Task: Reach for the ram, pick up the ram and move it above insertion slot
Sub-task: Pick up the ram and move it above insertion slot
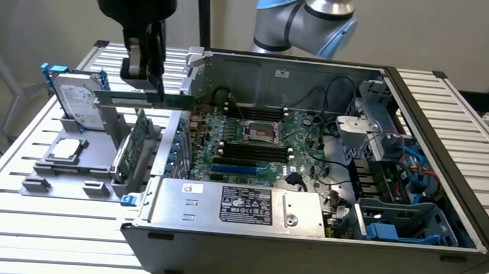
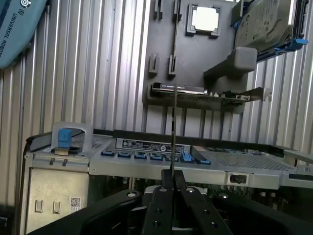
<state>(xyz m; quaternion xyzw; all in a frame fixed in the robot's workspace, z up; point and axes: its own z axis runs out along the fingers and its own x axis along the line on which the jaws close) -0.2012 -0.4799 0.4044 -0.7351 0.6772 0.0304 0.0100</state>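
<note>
The ram (image 1: 114,98) is a long narrow green stick, held level and lifted off the grey holder (image 1: 62,166) at the exterior view's left. My gripper (image 1: 145,90) comes down from above and is shut on its upper edge. The stick hangs just outside the left wall of the open computer case (image 1: 306,251). The dark memory slots (image 1: 244,150) on the motherboard lie further to the exterior view's right and lower. In the wrist view the ram (image 2: 174,122) appears edge-on as a thin line, clamped between the black fingers of my gripper (image 2: 172,178).
A wider green expansion card (image 1: 133,146) stands in the holder right below the ram. A hard drive (image 1: 80,99) and a square processor chip (image 1: 69,149) sit on the same holder. The silver power supply (image 1: 237,205) and cables (image 1: 391,168) fill the case's front and right.
</note>
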